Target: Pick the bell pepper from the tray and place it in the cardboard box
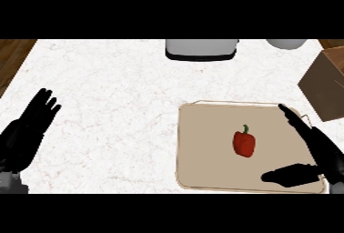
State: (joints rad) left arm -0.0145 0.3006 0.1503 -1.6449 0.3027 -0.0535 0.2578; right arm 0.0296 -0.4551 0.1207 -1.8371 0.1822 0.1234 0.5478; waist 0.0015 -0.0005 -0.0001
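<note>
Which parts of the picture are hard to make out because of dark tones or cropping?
Head view: evenly lit, the bell pepper reads clearly on the tray; the black right robot hand shows little surface detail; the cardboard box is cropped by the right edge.

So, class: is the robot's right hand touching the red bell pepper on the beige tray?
Apart. In the head view, bare tray shows between the right hand and the bell pepper.

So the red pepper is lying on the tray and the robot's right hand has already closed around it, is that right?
Not quite. The head view shows the bell pepper lying on the tray, but the right hand has not closed around it: it is open over the tray's right side, fingers straight, apart from the pepper.
</note>
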